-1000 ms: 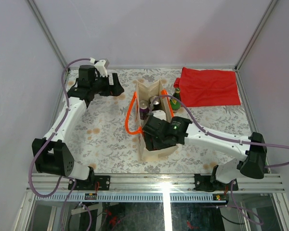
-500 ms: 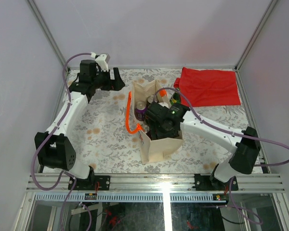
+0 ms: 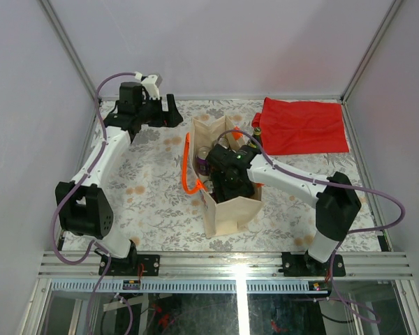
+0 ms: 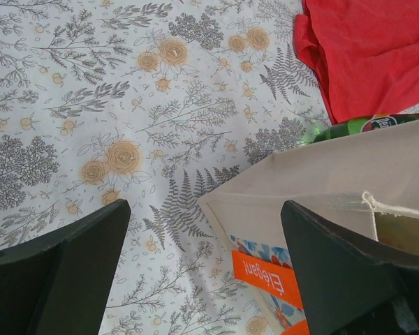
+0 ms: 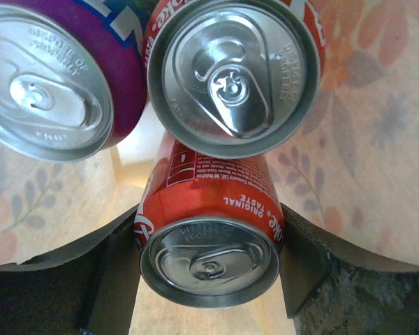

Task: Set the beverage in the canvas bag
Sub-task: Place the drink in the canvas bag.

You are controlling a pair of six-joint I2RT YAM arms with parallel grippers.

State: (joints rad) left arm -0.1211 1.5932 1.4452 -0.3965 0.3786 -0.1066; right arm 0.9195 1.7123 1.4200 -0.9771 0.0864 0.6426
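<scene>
Currently grips the cola can [image 5: 208, 209] in the right tool [image 5: 208, 269], closed on its sides, down inside the bag [image 3: 230, 209], just beside a second red can [image 5: 234, 77] and a purple can [image 5: 49, 77]. Risks knocking either over on release or withdrawal. Note left tool [image 4: 202, 269]: wide open, empty, above desk [image 4: 126, 105] beside bag; could snag the rim if lowered.
</scene>
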